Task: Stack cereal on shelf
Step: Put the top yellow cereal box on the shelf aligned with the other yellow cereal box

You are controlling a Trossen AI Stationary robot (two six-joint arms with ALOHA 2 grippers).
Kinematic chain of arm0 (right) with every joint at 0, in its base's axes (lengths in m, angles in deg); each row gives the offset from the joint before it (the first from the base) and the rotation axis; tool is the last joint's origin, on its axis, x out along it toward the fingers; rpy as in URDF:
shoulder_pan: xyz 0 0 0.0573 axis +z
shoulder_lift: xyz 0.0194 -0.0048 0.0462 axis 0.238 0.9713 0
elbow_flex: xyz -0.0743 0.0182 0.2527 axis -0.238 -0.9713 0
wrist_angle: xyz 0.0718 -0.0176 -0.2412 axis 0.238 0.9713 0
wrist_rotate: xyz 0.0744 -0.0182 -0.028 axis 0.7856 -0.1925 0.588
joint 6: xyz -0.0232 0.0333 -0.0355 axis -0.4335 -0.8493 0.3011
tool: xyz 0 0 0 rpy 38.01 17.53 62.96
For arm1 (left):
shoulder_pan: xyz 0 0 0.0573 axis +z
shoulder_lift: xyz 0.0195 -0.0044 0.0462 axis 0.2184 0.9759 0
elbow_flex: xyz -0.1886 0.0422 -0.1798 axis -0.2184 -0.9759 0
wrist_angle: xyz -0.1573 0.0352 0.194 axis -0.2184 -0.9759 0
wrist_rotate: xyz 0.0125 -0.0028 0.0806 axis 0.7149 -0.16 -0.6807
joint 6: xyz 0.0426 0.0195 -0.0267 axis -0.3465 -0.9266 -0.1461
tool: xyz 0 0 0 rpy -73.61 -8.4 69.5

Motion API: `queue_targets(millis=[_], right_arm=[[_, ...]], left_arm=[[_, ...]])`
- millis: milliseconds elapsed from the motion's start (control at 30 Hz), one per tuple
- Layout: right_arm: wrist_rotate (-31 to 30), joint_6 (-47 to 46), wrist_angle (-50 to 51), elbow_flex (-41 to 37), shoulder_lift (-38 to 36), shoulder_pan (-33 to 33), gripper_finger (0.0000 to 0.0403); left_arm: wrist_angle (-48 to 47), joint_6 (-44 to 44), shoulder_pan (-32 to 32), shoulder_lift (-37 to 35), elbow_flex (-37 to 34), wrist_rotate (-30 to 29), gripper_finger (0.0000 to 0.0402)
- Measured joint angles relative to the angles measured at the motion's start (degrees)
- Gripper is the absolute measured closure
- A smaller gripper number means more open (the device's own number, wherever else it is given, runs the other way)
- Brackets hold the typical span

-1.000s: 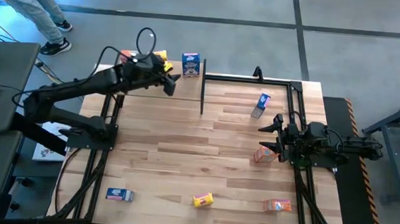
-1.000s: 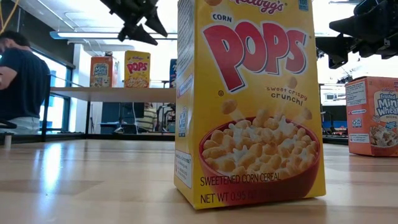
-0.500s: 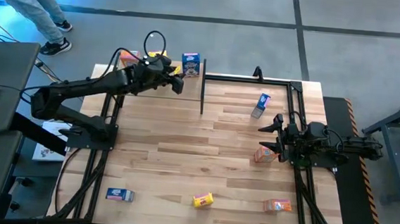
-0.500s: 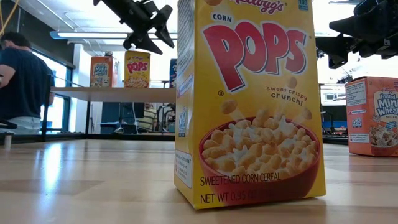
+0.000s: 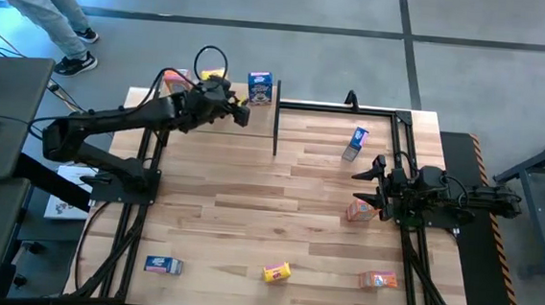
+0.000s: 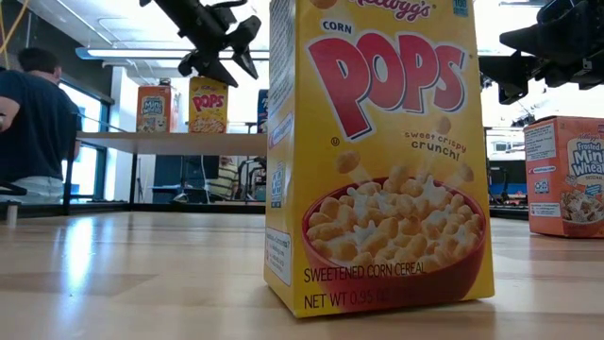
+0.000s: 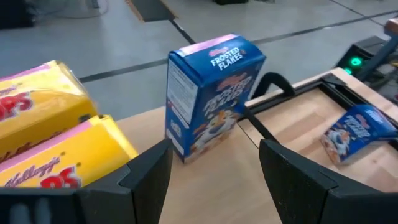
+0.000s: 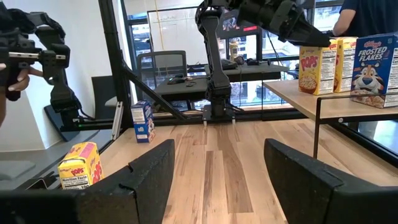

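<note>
The shelf (image 6: 170,142) stands at the table's far left. On it stand an orange cereal box (image 6: 156,109), two yellow boxes (image 7: 37,102) (image 7: 68,165) and a blue box (image 7: 211,93). My left gripper (image 7: 214,180) hovers open above the shelf board, facing the blue box, with the nearer yellow box close beside one finger. My right gripper (image 8: 227,180) waits open at the table's right edge, beside an orange box (image 5: 360,211). More cereal boxes rest on the table: a tilted blue one (image 5: 355,144), an orange one (image 5: 377,279), a yellow one (image 5: 276,272) and a blue one (image 5: 163,265).
Black shelf posts (image 5: 276,129) rise at the shelf's right end. A black frame (image 5: 399,133) runs along the table's far and right sides. A person (image 6: 33,123) sits beyond the table's left; another stands at the far left (image 5: 51,12).
My left gripper has moved a little down and toward the blue box on the shelf. Its wrist has turned slightly, so the fingers tip a little more downward. It has stayed open. The boxes have not moved.
</note>
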Motion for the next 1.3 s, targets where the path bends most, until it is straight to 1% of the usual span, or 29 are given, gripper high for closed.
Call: queue_targets(millis=[167, 233, 367, 500, 700, 833, 1300], right_arm=[[0.0, 0.0, 0.0, 0.0, 0.0, 0.0, 0.0162], [0.0, 0.0, 0.0, 0.0, 0.0, 0.0, 0.0162], [0.0, 0.0, 0.0, 0.0, 0.0, 0.0, 0.0162], [0.0, 0.0, 0.0, 0.0, 0.0, 0.0, 0.0162], [0.0, 0.0, 0.0, 0.0, 0.0, 0.0, 0.0162], [0.0, 0.0, 0.0, 0.0, 0.1, 0.0, 0.0162], [0.0, 0.0, 0.5, 0.0, 0.1, 0.0, 0.0162]], left_arm=[[-0.1, 0.0, -2.6, 0.0, 0.0, -6.5, 0.0169], [-0.5, 0.3, -3.1, 0.0, 0.0, -8.0, 0.0169], [-3.1, 3.6, -3.4, 0.0, 0.0, -7.3, 0.0169], [-8.3, 6.6, -4.7, -0.4, 0.0, -6.9, 0.0169], [-13.3, 10.4, -7.0, -1.9, 0.1, -8.5, 0.0169], [-18.2, 13.4, -7.0, -2.2, 0.1, -10.3, 0.0169], [-23.8, 14.9, -4.5, -2.2, 0.0, -11.6, 0.0169]])
